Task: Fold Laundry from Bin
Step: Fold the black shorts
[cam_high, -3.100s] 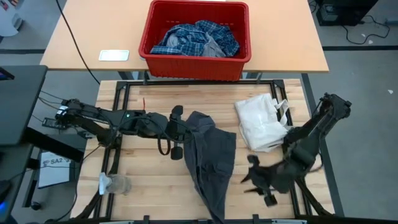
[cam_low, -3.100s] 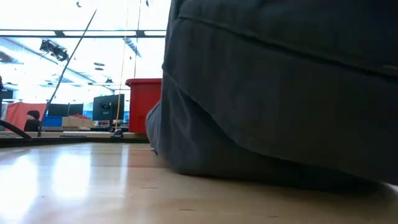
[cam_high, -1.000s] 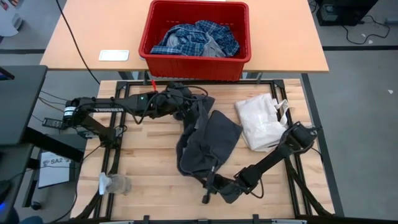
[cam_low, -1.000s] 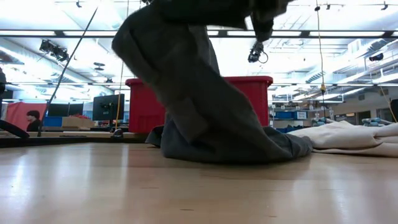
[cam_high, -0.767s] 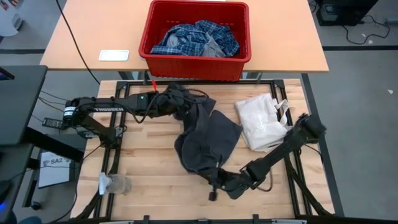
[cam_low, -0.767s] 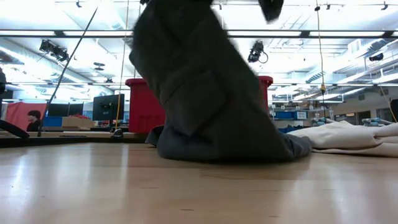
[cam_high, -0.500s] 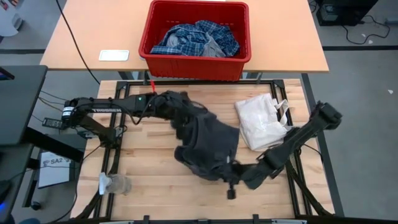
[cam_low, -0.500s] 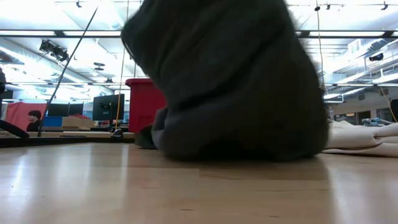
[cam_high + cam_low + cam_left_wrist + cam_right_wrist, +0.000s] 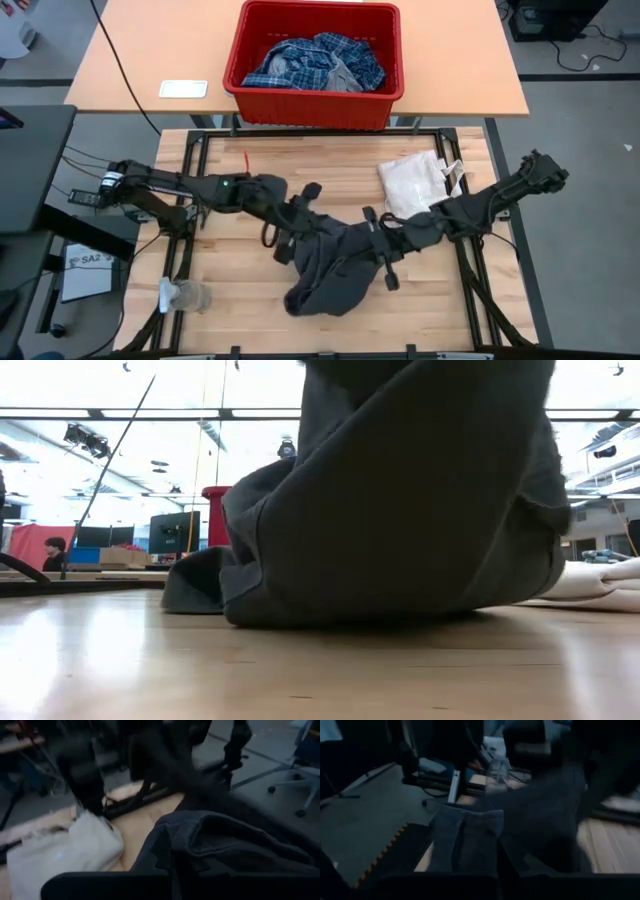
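Both grippers pinch dark grey shorts (image 9: 335,265) mid-table: left gripper (image 9: 300,215) at 10 o'clock, right gripper (image 9: 375,228) at 2. Pull apart evenly; lay flat.

Grey floor (image 9: 580,150) surrounds the tables; bright ceiling lights (image 9: 120,410) overhead.

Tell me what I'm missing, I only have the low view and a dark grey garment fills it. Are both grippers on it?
Observer: Yes. From above, the left gripper and right gripper are each shut on the dark grey garment, close together over mid-table.
Operator: What's left in the bin?
Observer: The red bin holds the blue-and-white plaid shirt with a grey piece beside it.
Operator: Anything else on the table?
Observer: A white fabric bag lies just behind the right gripper's arm.
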